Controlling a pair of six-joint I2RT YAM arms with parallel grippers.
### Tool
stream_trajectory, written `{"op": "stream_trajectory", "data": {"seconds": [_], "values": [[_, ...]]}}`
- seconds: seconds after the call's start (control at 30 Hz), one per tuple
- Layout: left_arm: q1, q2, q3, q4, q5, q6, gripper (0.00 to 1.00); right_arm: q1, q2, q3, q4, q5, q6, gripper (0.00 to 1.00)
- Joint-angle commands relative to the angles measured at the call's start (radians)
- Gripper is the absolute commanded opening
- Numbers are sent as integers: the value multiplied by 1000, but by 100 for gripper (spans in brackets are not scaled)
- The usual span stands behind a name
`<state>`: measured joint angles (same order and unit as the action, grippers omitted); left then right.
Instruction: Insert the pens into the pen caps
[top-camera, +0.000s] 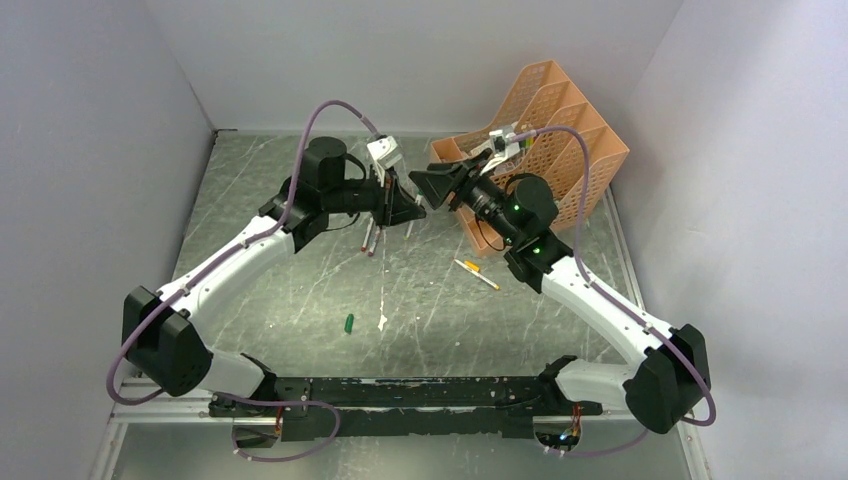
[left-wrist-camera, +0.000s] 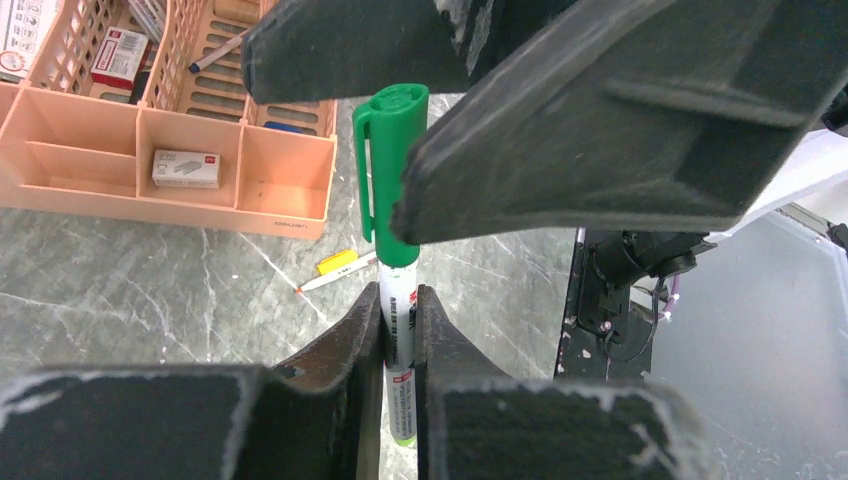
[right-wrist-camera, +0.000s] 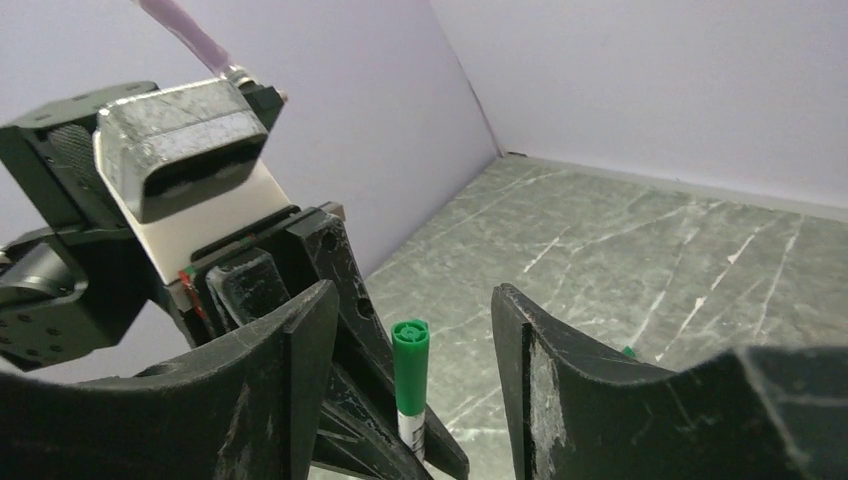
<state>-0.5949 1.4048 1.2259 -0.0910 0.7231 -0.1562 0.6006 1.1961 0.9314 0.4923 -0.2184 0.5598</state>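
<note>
left pincer (left-wrist-camera: 398, 305) clamped tight, right pincer (right-wrist-camera: 412, 297) spread wide, tip to tip

Bright, even light, soft shadows, near foreground slightly soft (2 wrist views)

The pen (left-wrist-camera: 398, 345) stands clamped in the left gripper (left-wrist-camera: 398, 302), its cap (left-wrist-camera: 390, 170) past the tips, between the spread jaws of the right gripper (right-wrist-camera: 412, 295). Ahead of the left gripper a second pen (left-wrist-camera: 335, 272) lies on the table (left-wrist-camera: 120, 290), with the organiser (left-wrist-camera: 170, 205) beyond it. A loose cap (top-camera: 349, 323) lies nearer the arm bases than both grippers.
</note>
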Motion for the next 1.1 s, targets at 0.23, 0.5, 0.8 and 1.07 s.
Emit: {"op": "stream_trajectory", "data": {"seconds": [0.23,0.5,0.8,1.07], "values": [[-15,8,55,-28,-20,18,7,21,8,24,-43,51,-45,26],[-16,34,96,-40,-37,-23,7,22,-5,15,-108,84,-76,0],[-16,44,161,-15,-31,-46,7,28,-10,-32,-216,61,-78,0],[-16,68,224,-6,-43,-37,7,73,2,-93,-266,39,-75,0]]}}
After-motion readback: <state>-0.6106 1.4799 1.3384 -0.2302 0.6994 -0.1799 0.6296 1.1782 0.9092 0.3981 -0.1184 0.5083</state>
